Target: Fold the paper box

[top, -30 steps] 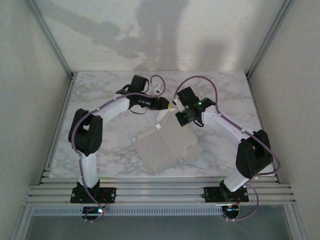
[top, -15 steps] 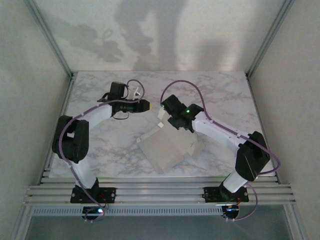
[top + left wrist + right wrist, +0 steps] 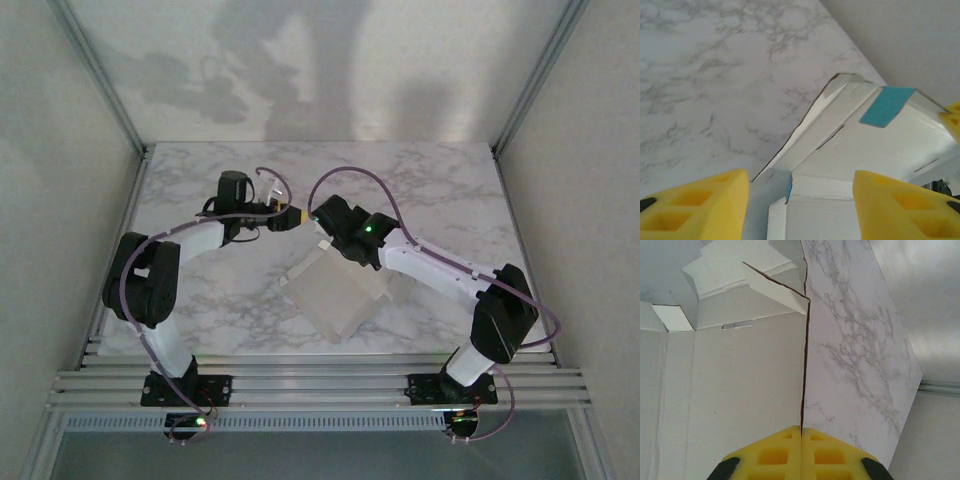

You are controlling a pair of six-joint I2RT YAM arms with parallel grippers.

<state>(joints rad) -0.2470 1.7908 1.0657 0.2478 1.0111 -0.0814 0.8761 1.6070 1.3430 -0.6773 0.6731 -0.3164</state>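
- The box point(image 3: 335, 295) lies in the lower centre of the overhead view, off-white side up, sitting as a diamond on the table point(image 3: 450, 180). Its upper corner is lifted.
- The right gripper point(image 3: 322, 232) is clenched on that raised edge. In its wrist view the pads point(image 3: 770, 457) meet, and the thin cardboard edge runs straight into the seam between them.
- The left gripper point(image 3: 293, 215) is released. Its pads point(image 3: 695, 205) stand well apart at the bottom corners of its wrist view with nothing between them. The box shows beyond them, with a turquoise patch point(image 3: 887, 106) at upper right.
- A second ago the left gripper sat tight against the right one at the box's upper corner. It has since backed off to the left of the frame and spread its jaws wider.
- Over the same second the right gripper has drifted up and to the left, taking the edge with it. The box's outline now looks more compact, and the panel that spread to the right is drawn in.
- We judge that the left gripper has let go and the right alone keeps the wall up.
- Loose flaps point(image 3: 775, 290) at the top of the right wrist view suggest the fold is only partway done. The left gripper is free to come back for one.
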